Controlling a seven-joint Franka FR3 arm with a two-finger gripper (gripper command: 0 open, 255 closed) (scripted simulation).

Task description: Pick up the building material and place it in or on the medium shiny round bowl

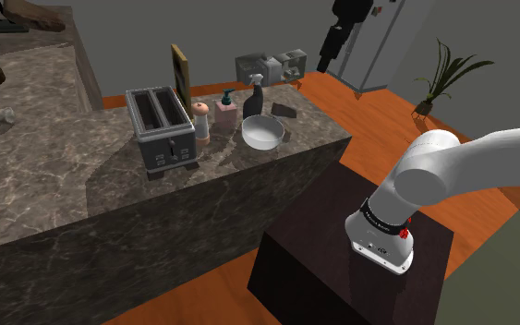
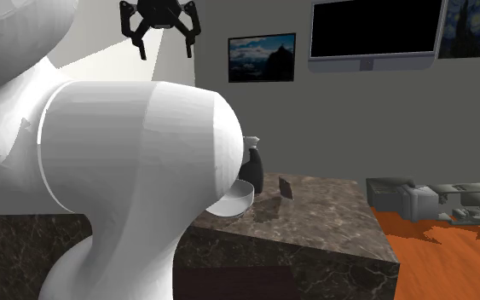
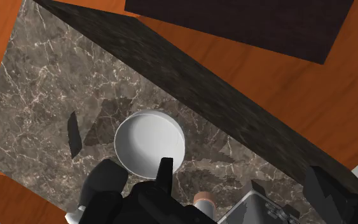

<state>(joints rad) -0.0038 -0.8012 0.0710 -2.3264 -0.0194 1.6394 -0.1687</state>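
The white bowl [image 1: 260, 141] on the bench [image 1: 54, 175] is empty. The dark slab [image 1: 284, 109] sits near it on the bench. High above, the gripper [image 2: 164, 47] hangs spread, holding nothing.

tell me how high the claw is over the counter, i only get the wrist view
Observer: The second exterior view shows the claw hanging high above the counter, well clear of the white bowl.
Operator: what's the black shape beside the bowl
Observer: In the shoulder view it is a black spray bottle standing upright next to the bowl.
Operator: is my pick target lying flat
Observer: Seemingly not; the second exterior view shows the dark slab leaning up on an edge, apart from the bowl.
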